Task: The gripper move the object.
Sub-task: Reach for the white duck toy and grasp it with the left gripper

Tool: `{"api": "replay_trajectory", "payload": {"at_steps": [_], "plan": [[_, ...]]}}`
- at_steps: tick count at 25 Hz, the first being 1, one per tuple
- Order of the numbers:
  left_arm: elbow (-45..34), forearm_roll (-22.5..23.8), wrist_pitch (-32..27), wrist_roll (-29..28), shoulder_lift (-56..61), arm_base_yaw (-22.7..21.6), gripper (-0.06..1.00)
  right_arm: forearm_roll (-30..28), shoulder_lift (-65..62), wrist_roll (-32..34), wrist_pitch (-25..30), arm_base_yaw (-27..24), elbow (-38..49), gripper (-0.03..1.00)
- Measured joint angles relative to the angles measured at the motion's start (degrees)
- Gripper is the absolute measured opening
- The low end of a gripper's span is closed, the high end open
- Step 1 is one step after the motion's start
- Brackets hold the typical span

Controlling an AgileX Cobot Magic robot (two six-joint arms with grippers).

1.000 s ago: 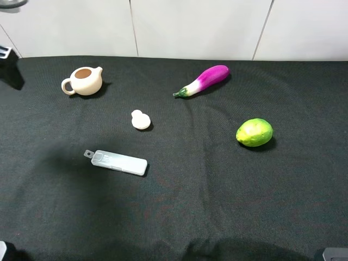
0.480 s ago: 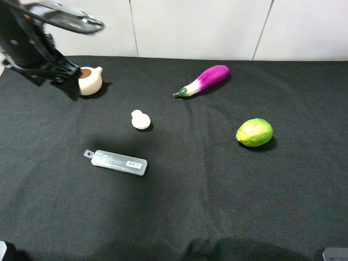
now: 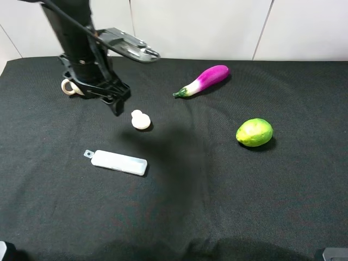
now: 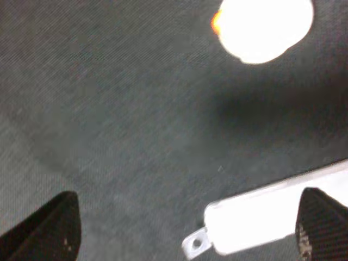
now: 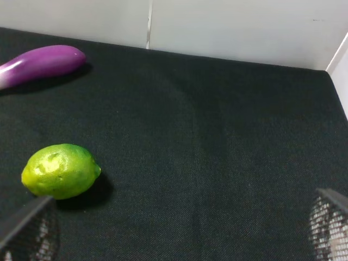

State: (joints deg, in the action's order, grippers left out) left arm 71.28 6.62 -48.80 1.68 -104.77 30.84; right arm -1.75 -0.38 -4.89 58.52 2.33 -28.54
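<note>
The left hand (image 4: 190,225) is wide open. Its two dark fingers (image 4: 57,225) stand far apart and nothing is held between them. It hangs over the black bench (image 3: 217,206), near the little white lump (image 3: 140,120), and does not touch it.

The lump sits on the bench by itself. It has a big round part and a small knob. It lies between the teapot (image 3: 66,87) and the long white case (image 3: 119,162). The black arm hides most of the teapot, so only its handle shows. In the left wrist view the lump is very bright and blurry.

A purple eggplant (image 3: 204,80) lies further back on the bench. A green lime (image 3: 254,132) sits off to the right side, well apart from the lump.

The right hand (image 5: 176,228) is open too. Its fingers are far apart with only bare bench between them. The lime is near one of its fingers.
</note>
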Motion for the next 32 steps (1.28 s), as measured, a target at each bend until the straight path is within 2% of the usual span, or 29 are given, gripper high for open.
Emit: {"api": "replay_trajectory", "payload": {"at_steps": [14, 32], "plan": [[2.96, -2.24, 5.26, 0.0, -8.66, 2.44, 0.83, 0.84, 0.0, 0.0, 0.0, 0.0, 0.0, 0.69], [7.13, -2.63, 7.21, -0.13, -16.41, 2.45, 0.83, 1.75, 0.0, 0.0, 0.0, 0.0, 0.0, 0.69]]}}
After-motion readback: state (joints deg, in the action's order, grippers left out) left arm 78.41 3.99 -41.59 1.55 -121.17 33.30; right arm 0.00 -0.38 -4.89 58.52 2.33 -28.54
